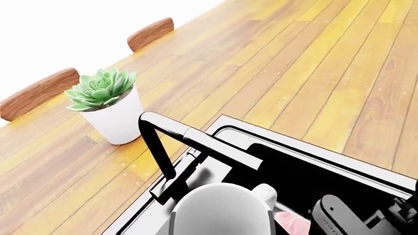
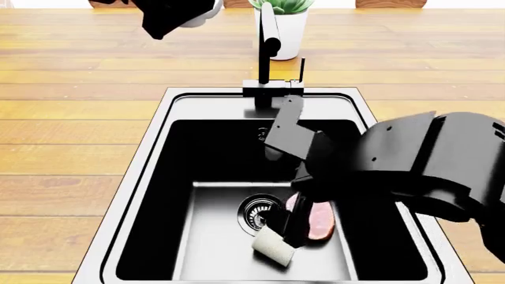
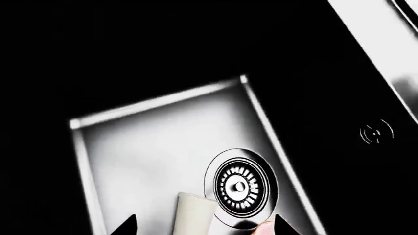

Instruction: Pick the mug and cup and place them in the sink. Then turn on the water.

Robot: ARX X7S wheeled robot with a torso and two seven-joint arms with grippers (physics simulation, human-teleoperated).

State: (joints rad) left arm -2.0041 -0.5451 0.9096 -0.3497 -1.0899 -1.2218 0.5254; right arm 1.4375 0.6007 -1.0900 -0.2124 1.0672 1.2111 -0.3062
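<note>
While the right arm reaches down into the sink (image 2: 150,177), the cup (image 2: 274,247) lies on its side on the basin floor, just beside the round drain (image 2: 256,213) and near a pinkish item (image 2: 320,220) that I cannot identify. Right fingers (image 2: 294,228): one dark finger runs down to the cup's upper end in the head view. In the right wrist view two dark finger tips (image 3: 124,226) show at the frame edge on either side of the cup (image 3: 194,214), set apart with the cup between them. Contact cannot be confirmed; cannot tell whether they grip it.

Left arm: held high over the counter (image 2: 79,118) at the far left of the tap (image 2: 268,47). The mug (image 1: 220,209) fills the near edge of the left wrist view, its handle (image 1: 265,193) toward the basin. In the head view only a white sliver of it (image 2: 201,15) shows under the dark left fingers (image 2: 170,18). Fingers appear closed on the mug, above the counter and not in the sink.

A white pot with a green succulent (image 1: 107,105) stands on the counter behind the tap. Two wooden chair backs (image 1: 36,93) show beyond the far edge.
</note>
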